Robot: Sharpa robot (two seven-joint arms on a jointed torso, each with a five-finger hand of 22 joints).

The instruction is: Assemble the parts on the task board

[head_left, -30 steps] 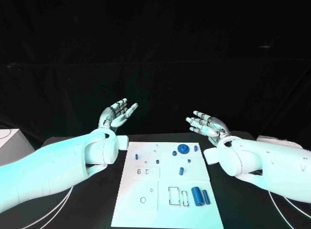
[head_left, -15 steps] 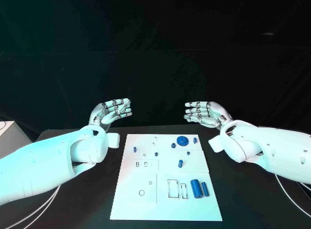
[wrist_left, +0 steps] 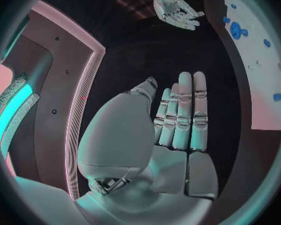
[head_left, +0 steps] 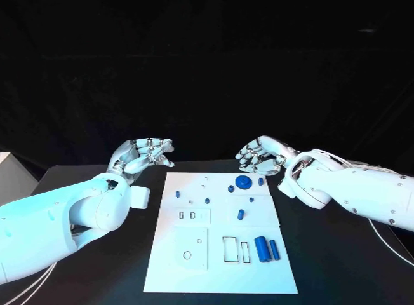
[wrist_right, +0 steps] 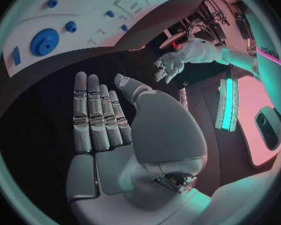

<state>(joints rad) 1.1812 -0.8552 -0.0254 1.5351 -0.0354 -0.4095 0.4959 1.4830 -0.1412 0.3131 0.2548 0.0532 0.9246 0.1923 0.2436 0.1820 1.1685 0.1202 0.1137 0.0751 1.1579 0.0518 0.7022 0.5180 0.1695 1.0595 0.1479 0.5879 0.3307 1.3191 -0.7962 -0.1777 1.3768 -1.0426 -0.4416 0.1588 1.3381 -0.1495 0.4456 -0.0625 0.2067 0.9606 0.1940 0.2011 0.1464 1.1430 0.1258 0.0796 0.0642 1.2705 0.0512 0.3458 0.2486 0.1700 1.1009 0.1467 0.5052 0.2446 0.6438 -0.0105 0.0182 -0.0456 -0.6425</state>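
Task board (head_left: 221,267) flat on the black desk (head_left: 344,267), long axis running away from the robot, short edges near and far. Near end, right side: two blue cylinders, the thicker (head_left: 261,246) and the thinner (head_left: 273,250), lying side by side, long axes parallel to the board's length, just right of an outlined rectangular slot (head_left: 231,250). Mid-board: small blue peg (head_left: 241,214), long axis also along the board. Far end: round blue disc (head_left: 244,182) with a small blue piece (head_left: 261,182) just to its right; another small blue piece (head_left: 178,194) toward the left edge. Left robot hand (head_left: 145,154) raised beyond the board's far left corner, apart from everything, holding nothing; in the left wrist view fingers (wrist_left: 184,115) straight and side by side, thumb out. Right robot hand (head_left: 262,155) raised beyond the far right corner, nearest the disc but clear of it; in the right wrist view fingers (wrist_right: 97,115) extended, palm bare, nothing held. All parts between and nearer than the two robot hands, none touched.
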